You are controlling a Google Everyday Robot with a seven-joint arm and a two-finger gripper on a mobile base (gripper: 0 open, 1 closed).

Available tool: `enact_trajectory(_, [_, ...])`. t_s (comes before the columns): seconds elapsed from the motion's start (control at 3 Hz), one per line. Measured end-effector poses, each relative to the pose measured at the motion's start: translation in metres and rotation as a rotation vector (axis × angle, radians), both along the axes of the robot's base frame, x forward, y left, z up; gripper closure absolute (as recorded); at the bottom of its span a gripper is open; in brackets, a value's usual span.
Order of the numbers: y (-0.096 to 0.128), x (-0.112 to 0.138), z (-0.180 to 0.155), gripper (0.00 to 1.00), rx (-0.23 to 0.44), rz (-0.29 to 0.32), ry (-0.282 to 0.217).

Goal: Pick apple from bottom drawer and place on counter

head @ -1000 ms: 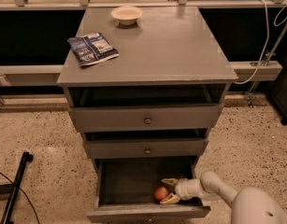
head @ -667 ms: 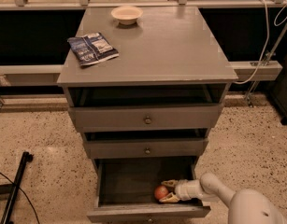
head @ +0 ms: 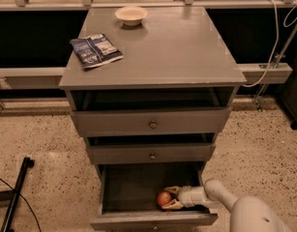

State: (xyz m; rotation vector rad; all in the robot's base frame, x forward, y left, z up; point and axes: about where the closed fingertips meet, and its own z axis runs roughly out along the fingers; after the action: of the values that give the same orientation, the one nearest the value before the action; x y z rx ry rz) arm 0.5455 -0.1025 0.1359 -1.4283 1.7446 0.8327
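Hand (head: pixel 168 198) in bottom drawer (head: pixel 133 187) — open overhead, middle drawer (head: pixel 151 154) behind.

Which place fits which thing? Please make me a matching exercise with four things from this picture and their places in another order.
Things:
1. small round red apple
2. cream round bowl
3. dark blue crinkled packet
4. white gripper

Places:
A. near the back edge of the flat grey counter
B. reaching from the right into the open grey bottom drawer, at the apple
C. lying in that drawer, near its front
D. on the left side of the counter

Pairs: 1-C, 2-A, 3-D, 4-B.
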Motion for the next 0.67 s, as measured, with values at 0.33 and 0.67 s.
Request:
enact_trajectory(0.33, [0.019, 0.007, 0.023, 0.57, 0.052, 0.036, -0.037])
enact_trajectory(0.67, [0.024, 0.011, 0.048, 0.81, 0.061, 0.064, -0.070])
